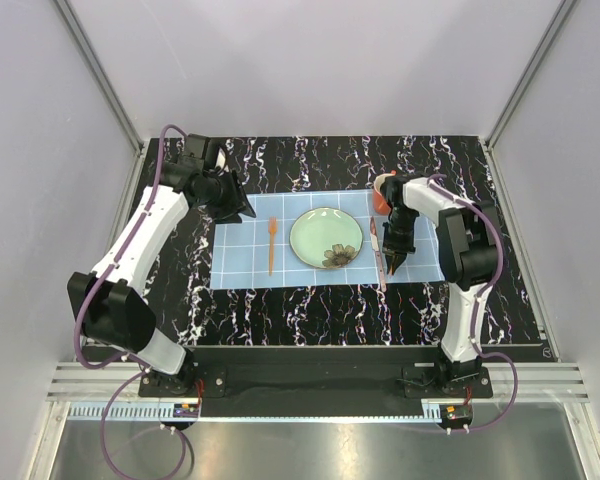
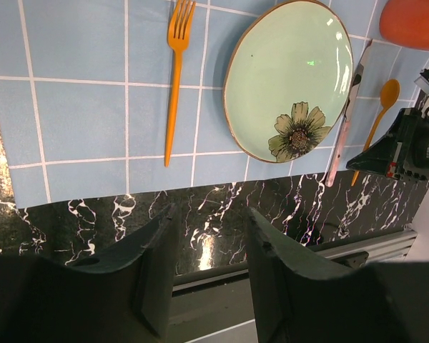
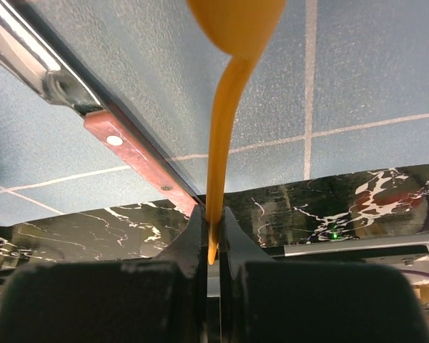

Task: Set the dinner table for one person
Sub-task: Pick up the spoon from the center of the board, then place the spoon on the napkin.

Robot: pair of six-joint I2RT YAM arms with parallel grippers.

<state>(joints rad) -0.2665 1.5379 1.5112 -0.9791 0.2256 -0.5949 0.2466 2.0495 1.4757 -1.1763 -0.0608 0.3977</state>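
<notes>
Pinches orange spoon (image 3: 225,143) by handle tip in right gripper (image 3: 213,230), just beside knife (image 3: 132,156); holds left gripper (image 2: 211,223) parted, empty. Risks spoon swivelling in thin pinch, knocking knife askew.

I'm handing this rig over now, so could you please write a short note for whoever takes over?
Left gripper: open, empty, by the placemat's far left corner.
Right gripper: shut on the orange spoon, just right of the knife.
Done, on the placemat on the dinner table: fork left of the plate, knife right, red cup far right.
To do: release the spoon beside the knife.
</notes>
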